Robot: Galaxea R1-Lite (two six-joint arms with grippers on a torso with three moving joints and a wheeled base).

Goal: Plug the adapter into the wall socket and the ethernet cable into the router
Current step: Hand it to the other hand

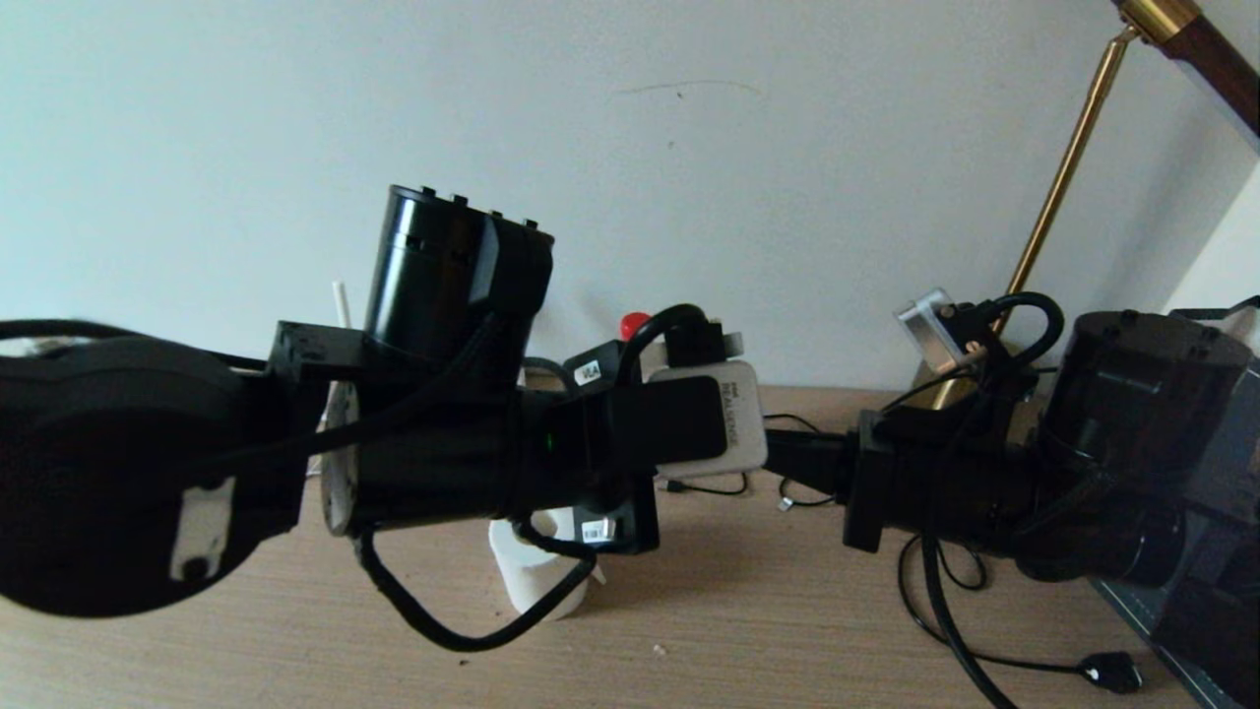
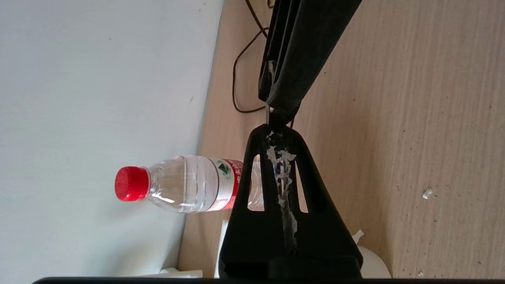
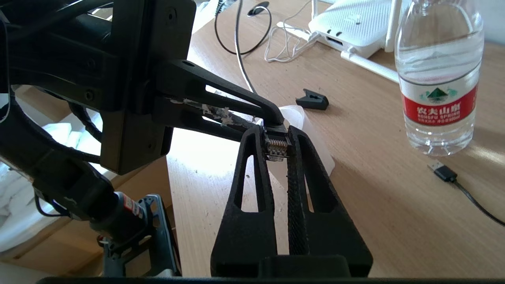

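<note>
The ethernet cable's clear plug tip (image 3: 276, 147) sits pinched between the fingertips of my right gripper (image 3: 276, 136), which is shut on it above the wooden desk. My left gripper (image 2: 276, 132) reaches in from the opposite side, shut on the plug's black boot (image 3: 275, 129), so both grippers meet tip to tip. The router (image 3: 351, 23) lies flat at the back of the desk, ports facing this way, with a thin white cord (image 3: 284, 43) coiled beside it. The adapter and the wall socket are out of view. In the head view the left arm's wrist hides the left gripper, but the right gripper's fingers show.
A water bottle (image 3: 438, 79) with a red cap (image 2: 132, 184) stands near the wall. A small black clip-like block (image 3: 312, 99), a black USB plug on a thin cable (image 3: 442, 172) and a white cup-like thing (image 1: 536, 576) lie on the desk. A brass lamp stem (image 1: 1063, 167) rises at the right.
</note>
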